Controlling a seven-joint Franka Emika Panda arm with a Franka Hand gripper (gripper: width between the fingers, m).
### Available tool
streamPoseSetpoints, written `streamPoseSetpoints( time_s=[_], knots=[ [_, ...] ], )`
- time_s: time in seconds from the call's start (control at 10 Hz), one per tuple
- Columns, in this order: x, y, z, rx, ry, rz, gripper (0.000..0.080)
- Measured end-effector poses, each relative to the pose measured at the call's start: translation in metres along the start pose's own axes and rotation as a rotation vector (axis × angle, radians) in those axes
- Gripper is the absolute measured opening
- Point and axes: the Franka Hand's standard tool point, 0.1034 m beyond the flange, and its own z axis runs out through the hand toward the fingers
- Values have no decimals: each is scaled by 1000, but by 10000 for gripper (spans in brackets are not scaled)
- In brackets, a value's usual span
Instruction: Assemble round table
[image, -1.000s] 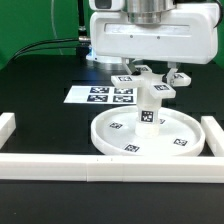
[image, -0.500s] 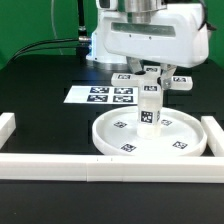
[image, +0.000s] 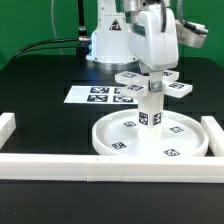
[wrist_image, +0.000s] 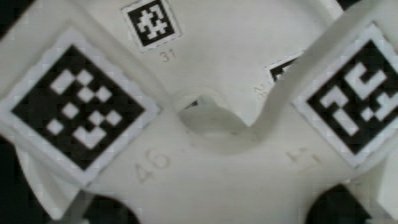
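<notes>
A green backdrop stands behind the black desk (image: 40, 95), white rails along its edges and the marker board (image: 100, 95) left of centre. The round disc (image: 150, 135) lies at lower right, the leg (image: 152, 108) upright at its middle, the cross base (image: 153, 83) on the leg's top. Since half a second ago the arm has turned about its wrist and the cross has rotated with it, which suggests screwing the base down. The pincer (image: 156, 68) sits directly over the cross, clamped on its hub; the wrist view shows tagged cross arms (wrist_image: 80, 95).
</notes>
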Motion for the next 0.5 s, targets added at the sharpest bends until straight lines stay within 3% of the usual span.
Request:
streamPoseSetpoints(
  time_s=[0.4, 0.5],
  knots=[
    [0, -3, 0, 14, 1, 88, 454],
    [0, -3, -1, 14, 0, 87, 613]
  ],
)
